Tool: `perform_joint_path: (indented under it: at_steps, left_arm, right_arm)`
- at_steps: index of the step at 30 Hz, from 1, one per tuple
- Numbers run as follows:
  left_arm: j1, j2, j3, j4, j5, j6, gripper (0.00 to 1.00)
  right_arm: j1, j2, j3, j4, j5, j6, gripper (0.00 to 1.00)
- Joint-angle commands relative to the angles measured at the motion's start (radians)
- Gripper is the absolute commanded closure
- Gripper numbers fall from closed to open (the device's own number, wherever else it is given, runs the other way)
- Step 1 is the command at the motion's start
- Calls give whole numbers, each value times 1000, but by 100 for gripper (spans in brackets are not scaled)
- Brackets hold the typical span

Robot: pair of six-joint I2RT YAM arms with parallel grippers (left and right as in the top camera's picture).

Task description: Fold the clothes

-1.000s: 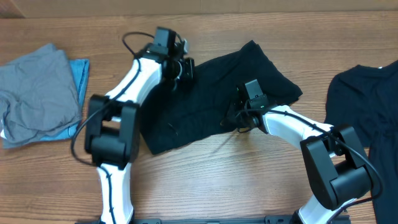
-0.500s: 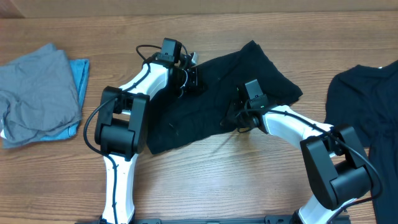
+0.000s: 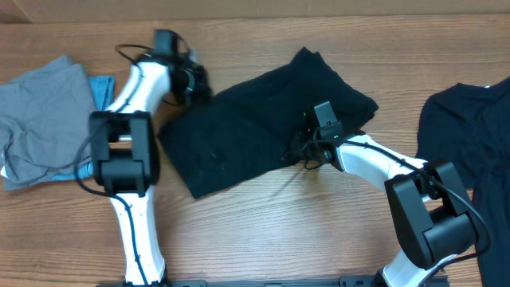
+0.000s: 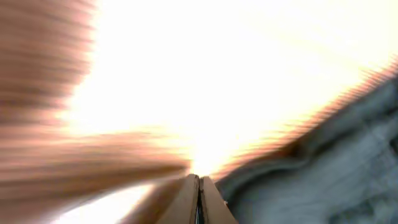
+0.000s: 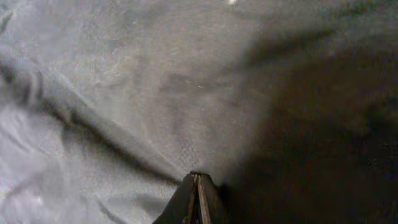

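I have the black garment [image 3: 239, 131] lying in the middle of the table [image 3: 279, 231]. It is spread as a wide, slanted, roughly four-sided sheet, with its low corner toward me and its high corner up on the right. The cloth is thin, matte and plain, with soft ripples across the surface and a few specks of lint. My left gripper [image 3: 195, 84] sits at its upper-left corner. In the left wrist view the jaws are pressed flat together, and the dark edge of the cloth runs right up to the tips. That view is badly smeared and washed out, so I read it as a pinch on the corner rather than seeing it cleanly. My right gripper [image 3: 299, 151] is down on the garment's lower-right edge, also closed. Its wrist view shows the jaws together with a crease of fabric drawn tight into them, so it is clamped on the cloth. Far left, a grey piece [image 3: 40, 119] lies loosely folded on top of a light-blue piece [image 3: 101, 89], well apart from the work. At the right edge of the table a second black garment [image 3: 466, 135] lies partly out of the picture, not touching the first.
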Motion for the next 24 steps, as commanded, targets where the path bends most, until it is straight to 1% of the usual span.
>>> perform_joint_path:
  at_steps: [1, 4, 7, 11, 13, 16, 18, 20, 24]
  left_arm:
    - [76, 8, 206, -127, -118, 16, 96]
    - [82, -21, 351, -259, -117, 16, 96]
    - [65, -46, 422, -377, -99, 15, 96]
    - [8, -58, 433, -565, -64, 39, 96]
    - [-36, -54, 421, -668, -64, 91, 96]
    - [-116, -54, 386, -774, -64, 162, 96]
    - [-166, -54, 363, -809, -74, 185, 96]
    - [-212, -54, 337, -822, -109, 182, 96]
    - [-277, -54, 252, -804, -154, 144, 96]
  right_arm:
    - [2, 6, -5, -8, 29, -6, 95]
    - [2, 6, -5, -7, 29, -6, 95]
    - [2, 6, -5, -4, 29, -6, 95]
    - [2, 6, -5, -6, 29, -6, 95]
    - [2, 6, -5, -7, 29, -6, 89]
    - [1, 6, -4, -3, 25, -6, 88]
    - [1, 6, -2, -4, 19, -6, 88]
    - [1, 6, -2, -3, 6, -15, 88]
    - [1, 6, -2, -3, -14, -40, 88]
